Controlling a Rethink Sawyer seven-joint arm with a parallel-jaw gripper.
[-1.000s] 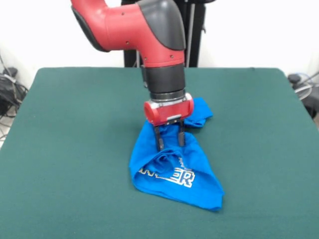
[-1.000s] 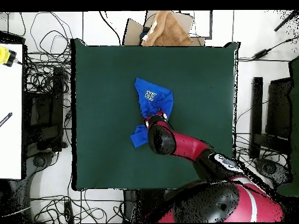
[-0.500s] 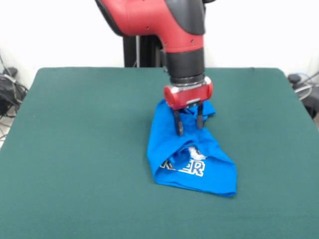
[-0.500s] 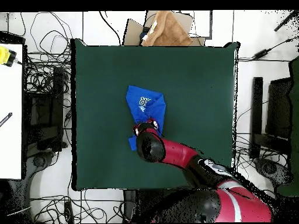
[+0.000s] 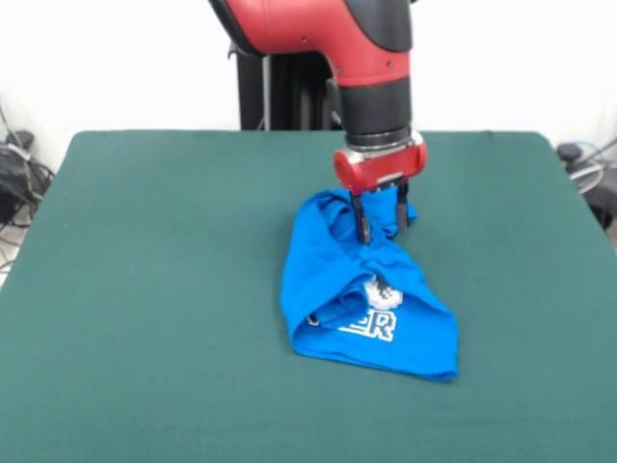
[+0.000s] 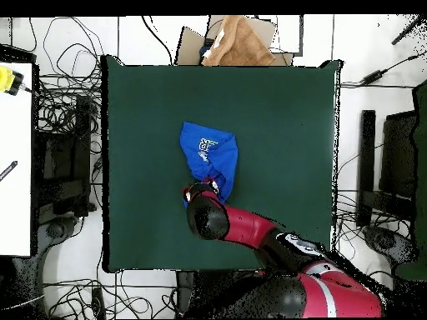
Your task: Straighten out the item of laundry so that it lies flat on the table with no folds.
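Blue T-shirt [image 5: 362, 289] lies bunched and folded near the middle of the green table [image 5: 154, 289], a little right of centre in the front view. Gripper [image 5: 380, 224] stands over the shirt's far end, its two dark fingers [image 5: 362, 222] apart, with a ridge of blue cloth rising between them; whether they pinch it cannot be told.

Front view only: white print on the near fold, letters "ER" legible, the rest tucked under a crease.

Overhead view only: the gripper shows at the arm's tip; shirt [image 6: 208, 154] left of table centre; tan cloth [image 6: 238, 43] beyond the far edge.
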